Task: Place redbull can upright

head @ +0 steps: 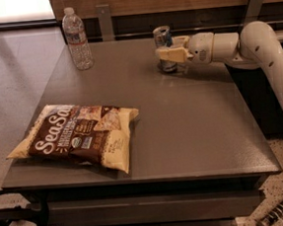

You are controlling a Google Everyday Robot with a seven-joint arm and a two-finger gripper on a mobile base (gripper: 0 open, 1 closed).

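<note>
While the can (162, 36) looks to stand upright, or very nearly so, near the far edge of the table (191, 120), its base seems to rest on the surface and its silver top shows just above the hand (167, 54). That hand sits around the can's middle, coming in from the right side; whether it is clamped on the can or only loose about it I cannot tell from where I stand. The can seems to lean a touch to the left, so to my mind the risk lies in the letting go: if the base is not flat on the table, or if the hand drags sideways as it draws off, the slim can could tip and roll, perhaps off the back edge, which is close. A pull straight back along the arm's line, once the hand is fully clear of the can, looks safest. The arm (254, 45) reaches in level from the right, its white forearm roughly parallel to the table and low over it, wrist straight, elbow bending down at the far right. A water bottle (77, 39) stands well apart at the far left corner, and a chip bag (79, 135) lies flat near the front left, neither in the way.
</note>
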